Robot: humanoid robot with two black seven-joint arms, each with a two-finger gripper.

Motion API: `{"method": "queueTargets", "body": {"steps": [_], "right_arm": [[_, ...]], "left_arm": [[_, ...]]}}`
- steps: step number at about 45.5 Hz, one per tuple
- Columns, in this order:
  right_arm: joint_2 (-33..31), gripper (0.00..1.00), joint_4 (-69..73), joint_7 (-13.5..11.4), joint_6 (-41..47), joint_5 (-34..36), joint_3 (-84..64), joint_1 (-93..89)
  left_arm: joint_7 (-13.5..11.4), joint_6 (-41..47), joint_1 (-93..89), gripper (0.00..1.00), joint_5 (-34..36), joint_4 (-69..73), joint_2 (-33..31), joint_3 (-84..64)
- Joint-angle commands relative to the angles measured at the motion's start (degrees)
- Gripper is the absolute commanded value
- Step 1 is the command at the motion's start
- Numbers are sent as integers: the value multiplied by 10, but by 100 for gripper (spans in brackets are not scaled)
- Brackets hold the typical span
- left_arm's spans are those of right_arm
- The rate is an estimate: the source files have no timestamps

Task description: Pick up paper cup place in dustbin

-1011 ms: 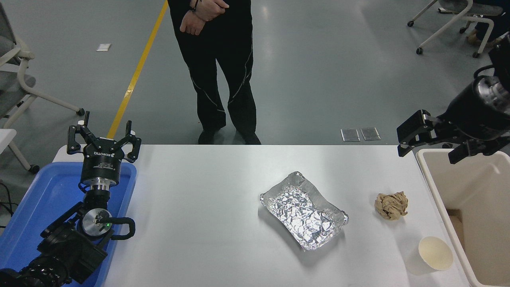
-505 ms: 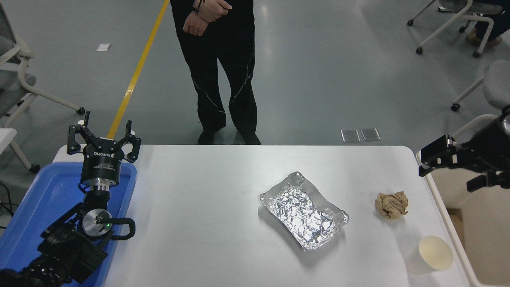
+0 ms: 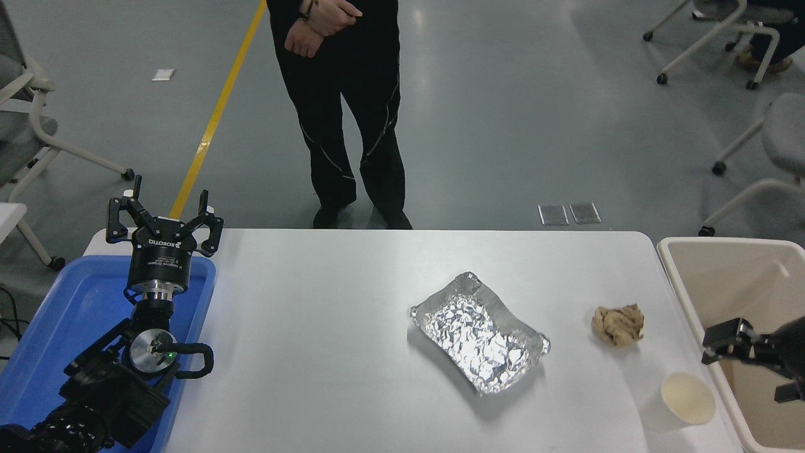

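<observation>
Paper cup (image 3: pixel 687 400): upright on desk (image 3: pixel 327 352), near right corner.
Right end effector (image 3: pixel 748 371): fingers parted, empty, over dustbin (image 3: pixel 685 283), beside cup.

paper cup (image 3: pixel 682 402): white, upright, open, table's near right corner | dustbin (image 3: pixel 692 296): beige, just right of cup

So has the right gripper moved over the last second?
Yes. The right gripper has come down and toward the camera along the dustbin: it was above the bin's far corner and now hangs by the near part of its left wall, just right of the paper cup.
</observation>
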Motion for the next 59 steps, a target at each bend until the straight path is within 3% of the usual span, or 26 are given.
{"method": "queueTargets", "body": {"steps": [1, 24, 36, 41, 43, 45, 46, 59], "right_arm": [[-11, 99, -27, 1, -62, 2, 46, -98], [-5, 97, -49, -1, -93, 13, 109, -171], [11, 86, -106, -1, -129, 21, 171, -261], [13, 66, -107, -1, -139, 35, 197, -277], [17, 44, -107, -1, -139, 36, 201, -277], [22, 10, -105, -1, -139, 36, 201, -276], [23, 0, -105, -1, -139, 36, 201, -276], [25, 0, -104, -1, -142, 34, 196, -272]], "left_arm": [[0, 0, 0, 99, 0, 0, 0, 0], [0, 0, 0, 99, 0, 0, 0, 0], [0, 0, 0, 99, 0, 0, 0, 0], [0, 0, 0, 99, 0, 0, 0, 0], [0, 0, 0, 99, 0, 0, 0, 0], [0, 0, 0, 99, 0, 0, 0, 0], [0, 1, 0, 99, 0, 0, 0, 0], [0, 0, 0, 99, 0, 0, 0, 1]]}}
